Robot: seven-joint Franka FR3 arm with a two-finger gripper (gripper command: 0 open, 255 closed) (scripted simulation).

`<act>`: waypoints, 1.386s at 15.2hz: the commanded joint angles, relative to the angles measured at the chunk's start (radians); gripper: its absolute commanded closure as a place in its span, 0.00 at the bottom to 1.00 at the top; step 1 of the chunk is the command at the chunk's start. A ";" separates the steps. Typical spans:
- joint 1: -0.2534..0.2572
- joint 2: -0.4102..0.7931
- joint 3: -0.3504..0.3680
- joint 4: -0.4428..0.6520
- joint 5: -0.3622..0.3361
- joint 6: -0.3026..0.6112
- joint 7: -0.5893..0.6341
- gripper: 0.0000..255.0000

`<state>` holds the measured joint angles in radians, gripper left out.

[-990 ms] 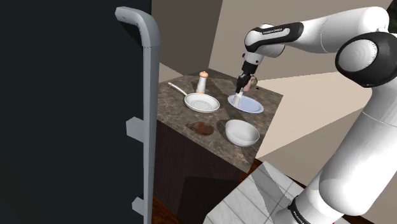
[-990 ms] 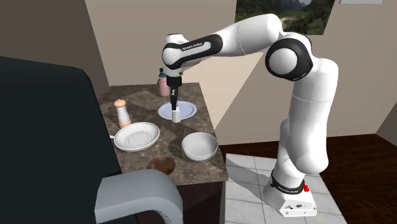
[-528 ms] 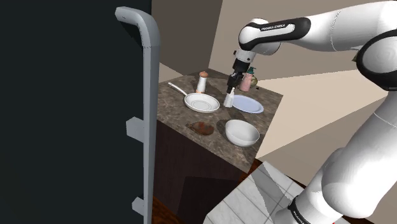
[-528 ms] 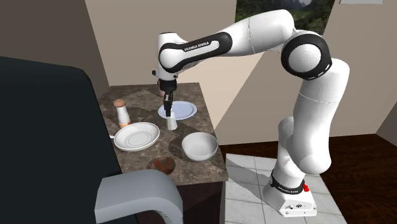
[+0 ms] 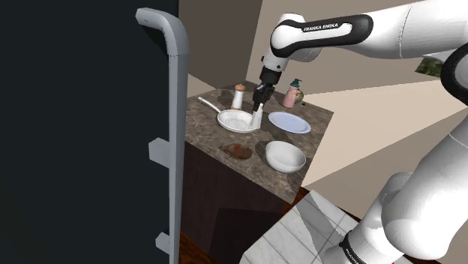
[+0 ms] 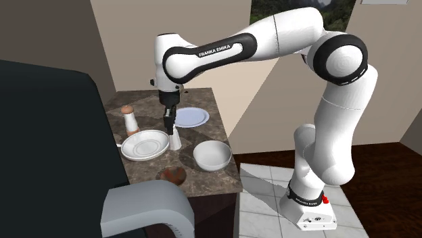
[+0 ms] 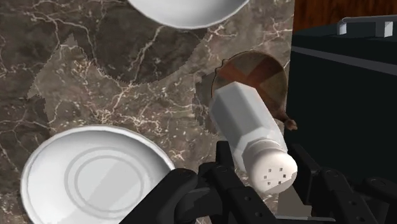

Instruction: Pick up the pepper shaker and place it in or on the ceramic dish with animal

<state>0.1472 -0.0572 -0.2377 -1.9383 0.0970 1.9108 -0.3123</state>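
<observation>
White pepper shaker [image 7: 249, 135] clamped in pincer [image 7: 262, 160], just beside handled dish [image 6: 130, 151] rim

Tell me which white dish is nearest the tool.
The ringed dish beside the brown-capped shaker: the tool hangs at its rim; the flat plate and deep bowl lie farther.

You have two shakers on view: one white shaker [image 7: 251, 137] with a holed cap, and one pale shaker with a brownish top [image 5: 238, 96]. Count one pink bottle [image 5: 290, 94] with a green cap, right of centre in the shoulder view. There are two shallow white plates, the left plate [image 5: 238, 121] and the right plate [image 5: 289, 123], one deeper white bowl [image 5: 286, 156], and one small brown dish [image 5: 240, 151]. There is one marbled tabletop [image 5: 204, 124].
</observation>
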 commanded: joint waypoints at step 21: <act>0.054 0.051 0.060 -0.160 0.021 0.220 0.086 1.00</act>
<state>0.2010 -0.0087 -0.1774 -2.0865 0.1164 2.1159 -0.2243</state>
